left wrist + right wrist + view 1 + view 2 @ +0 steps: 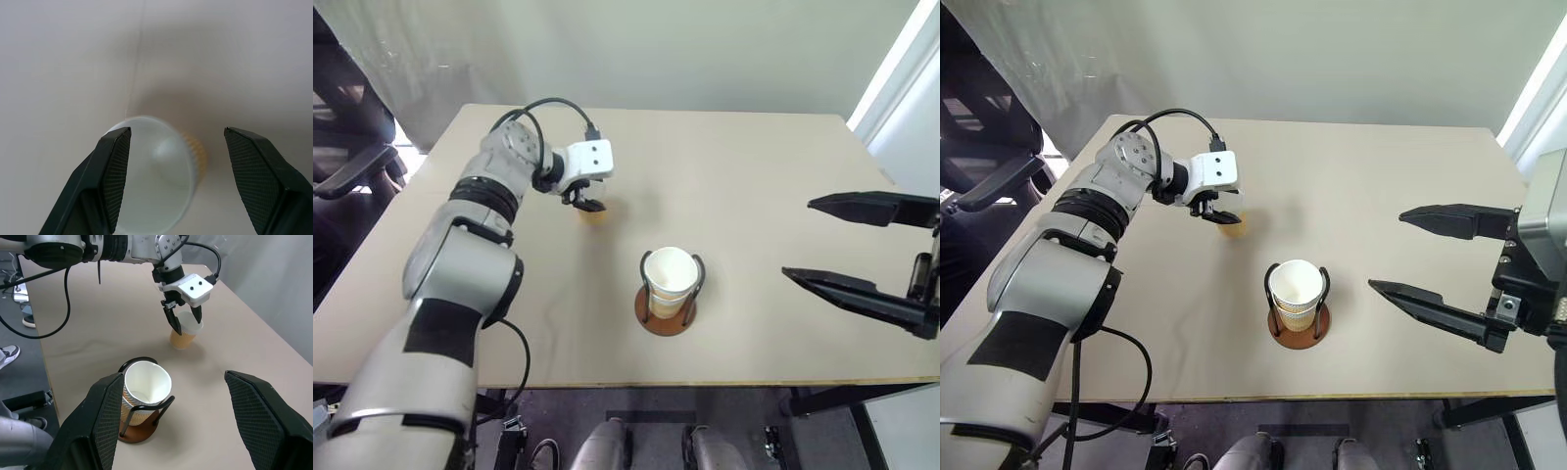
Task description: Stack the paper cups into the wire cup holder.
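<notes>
Right wrist view, starting nearest, shows the right end effector (pixel 170 418) with its two black fingers spread wide apart and nothing between them, hanging above the pale beige counter (pixel 254 357) off to the robot's right. Just beyond it stands the wire cup holder (pixel 142 423), a round reddish-brown disc base with two dark upright wire loops, already carrying nested pale orange-tan paper cups (pixel 145 392) with white insides and rolled white rims; how many are nested cannot be told. Farther off, well apart from the holder, the last loose paper cup (pixel 185 332) stands upright on the counter, and the left end effector (pixel 184 319) is poised over it, fingers released and straddling the rim without clenching; whether a pad touches the rim cannot be told. Judged from its look, this cup will be very light and thin-walled, easy to crush or tip and somewhat slippery on its tapered side, so a gentle pinch is called for. The rolled rim and upper wall look like the stiffest place to take hold, one finger inside and one outside, keeping the cup upright for dropping into the stack. No brand, label or readable writing shows on the cups, the holder or the counter.
</notes>
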### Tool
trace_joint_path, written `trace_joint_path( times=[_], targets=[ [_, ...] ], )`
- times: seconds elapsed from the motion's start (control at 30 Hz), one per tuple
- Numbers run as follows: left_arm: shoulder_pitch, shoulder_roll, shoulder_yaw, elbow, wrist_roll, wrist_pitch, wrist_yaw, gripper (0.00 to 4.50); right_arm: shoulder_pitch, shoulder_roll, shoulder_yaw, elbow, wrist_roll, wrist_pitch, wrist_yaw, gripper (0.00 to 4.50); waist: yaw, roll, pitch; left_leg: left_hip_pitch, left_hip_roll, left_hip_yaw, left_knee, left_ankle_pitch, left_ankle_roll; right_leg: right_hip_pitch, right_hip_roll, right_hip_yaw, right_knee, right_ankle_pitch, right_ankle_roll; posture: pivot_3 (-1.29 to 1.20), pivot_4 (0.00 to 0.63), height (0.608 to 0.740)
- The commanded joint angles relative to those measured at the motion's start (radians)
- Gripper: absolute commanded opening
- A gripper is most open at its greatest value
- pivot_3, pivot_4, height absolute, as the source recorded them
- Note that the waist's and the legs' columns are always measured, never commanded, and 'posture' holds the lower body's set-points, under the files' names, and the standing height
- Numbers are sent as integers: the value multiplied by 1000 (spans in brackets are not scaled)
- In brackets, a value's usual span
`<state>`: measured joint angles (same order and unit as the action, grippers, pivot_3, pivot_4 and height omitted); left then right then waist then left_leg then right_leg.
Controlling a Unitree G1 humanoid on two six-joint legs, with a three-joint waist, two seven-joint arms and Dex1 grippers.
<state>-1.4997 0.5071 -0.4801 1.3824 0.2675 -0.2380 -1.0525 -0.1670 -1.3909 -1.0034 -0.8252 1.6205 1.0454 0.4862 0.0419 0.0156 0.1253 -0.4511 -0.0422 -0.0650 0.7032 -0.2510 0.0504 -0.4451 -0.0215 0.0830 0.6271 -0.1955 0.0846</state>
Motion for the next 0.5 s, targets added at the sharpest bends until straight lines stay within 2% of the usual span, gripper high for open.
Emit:
trace_joint_path(
  times=[0.03, 0.33, 0.5],
  targets=[
    [-3, 16, 34, -5, 43, 4, 33, 3248, -6, -17, -43, 24, 21, 8, -5, 3363, 0, 0, 0, 0, -1, 1, -1, 0, 0, 0, 2, -2, 0, 0, 0, 0, 150, 740],
    [63, 13, 58, -2, 120, 16, 52, 3248, -24, -43, -23, 53, 17, 17, 9, 3363, -7, 1, 0, 1, 0, 2, 0, 1, 1, -2, 1, -1, 0, 2, -1, 0, 150, 740],
    [94, -31, 60, -1, 165, 10, 159, 3248, -37, -59, -9, 62, 26, 12, 7, 3363, -5, 0, 0, 0, 0, 2, 1, 2, 1, -2, 1, -1, 0, 3, -2, 0, 150, 740]
  ],
)
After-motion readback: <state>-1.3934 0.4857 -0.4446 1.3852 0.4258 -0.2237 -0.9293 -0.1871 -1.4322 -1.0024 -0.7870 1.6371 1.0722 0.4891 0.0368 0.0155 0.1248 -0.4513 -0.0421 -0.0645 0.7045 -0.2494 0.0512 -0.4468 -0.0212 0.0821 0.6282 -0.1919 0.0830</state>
